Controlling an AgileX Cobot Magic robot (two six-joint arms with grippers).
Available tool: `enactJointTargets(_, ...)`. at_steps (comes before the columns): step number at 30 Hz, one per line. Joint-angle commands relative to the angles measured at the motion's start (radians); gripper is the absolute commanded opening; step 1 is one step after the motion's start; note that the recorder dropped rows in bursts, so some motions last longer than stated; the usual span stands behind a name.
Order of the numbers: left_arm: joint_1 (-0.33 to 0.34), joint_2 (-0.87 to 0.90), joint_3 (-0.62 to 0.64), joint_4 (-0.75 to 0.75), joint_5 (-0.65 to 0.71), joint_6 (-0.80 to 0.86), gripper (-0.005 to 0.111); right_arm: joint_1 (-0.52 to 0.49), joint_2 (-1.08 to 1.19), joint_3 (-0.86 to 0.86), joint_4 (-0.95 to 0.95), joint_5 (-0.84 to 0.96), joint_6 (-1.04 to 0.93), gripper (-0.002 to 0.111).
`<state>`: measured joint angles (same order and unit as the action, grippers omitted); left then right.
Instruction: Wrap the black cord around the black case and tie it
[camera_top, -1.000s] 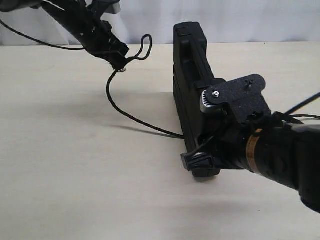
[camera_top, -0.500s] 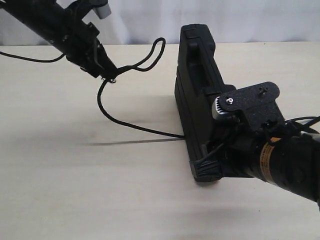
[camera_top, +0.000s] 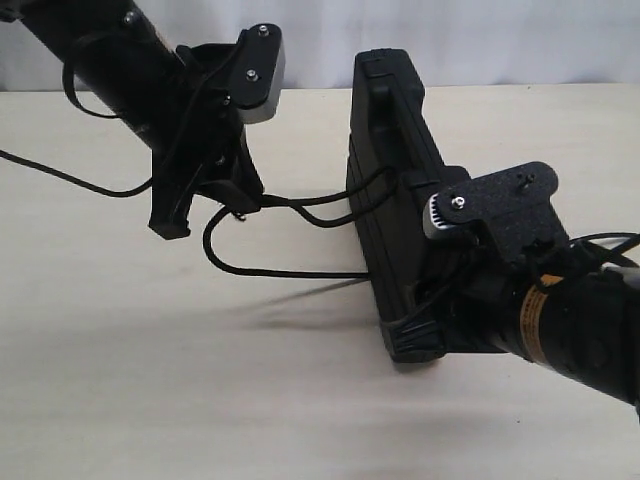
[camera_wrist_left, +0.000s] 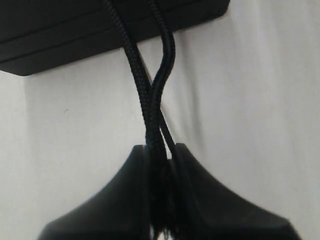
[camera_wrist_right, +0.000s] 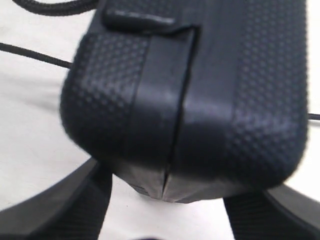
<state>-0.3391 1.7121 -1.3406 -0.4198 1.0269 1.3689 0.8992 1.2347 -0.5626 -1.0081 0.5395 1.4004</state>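
Close to us, our right pincer (camera_wrist_right: 167, 207) is partly open and hugs the near end of the black case (camera_top: 390, 130). The case is up on its thin side, with the pale table (camera_top: 200, 400) under it. Farther back, our left pincer (camera_wrist_left: 160, 155) is almost closed and pinches two strands of the black cord (camera_top: 290, 273). The strands reach across to the case's side.

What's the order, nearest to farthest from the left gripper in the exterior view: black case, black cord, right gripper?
1. black cord, pinched in the left gripper's jaws.
2. black case, to its right, on edge.
3. right gripper, clamping the case's lower-right end.
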Motion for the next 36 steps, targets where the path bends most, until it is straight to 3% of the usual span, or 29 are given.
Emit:
enactJointTargets(1,-0.01,-0.01,0.001,0.023,-0.049,-0.005,0.0,-0.006,-0.003,0.007,-0.009,0.034,-0.01,0.004)
enactJointTargets(13,-0.01,-0.019,-0.013,-0.107,-0.155,-0.001,0.0,-0.006,0.03,0.007,-0.009,0.021,-0.175,0.004)
enactJointTargets(17,-0.01,-0.019,-0.019,-0.213,-0.154,0.017,0.0,-0.006,0.092,0.007,-0.009,-0.054,-0.19,0.004)
enactJointTargets(22,-0.01,-0.012,-0.019,-0.221,-0.148,0.017,0.0,-0.006,0.136,0.002,-0.011,-0.196,-0.19,0.004)
enactJointTargets(27,-0.01,0.001,-0.019,-0.231,-0.169,0.017,0.0,-0.006,0.138,-0.017,-0.014,-0.203,-0.182,0.006)
enactJointTargets(31,-0.01,0.02,-0.019,-0.229,-0.173,0.015,0.0,-0.006,0.138,-0.018,-0.014,-0.2,-0.169,0.023)
enactJointTargets(36,-0.01,0.05,-0.019,-0.274,-0.183,0.015,0.0,-0.006,0.138,-0.018,-0.007,-0.2,-0.095,0.065)
